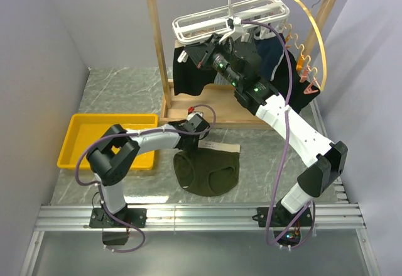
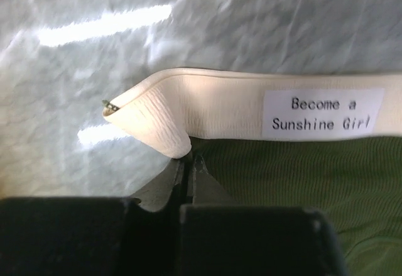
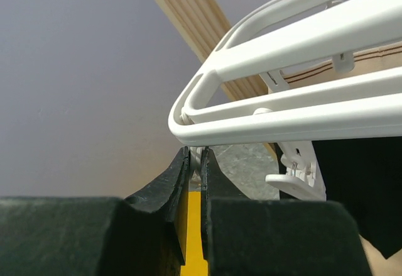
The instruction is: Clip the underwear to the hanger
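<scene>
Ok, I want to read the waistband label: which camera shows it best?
The left wrist view: the label sits close, its print readable on the beige waistband of the underwear. The top view shows only a tiny pale patch; the right wrist view shows the hanger, not this underwear.
</scene>
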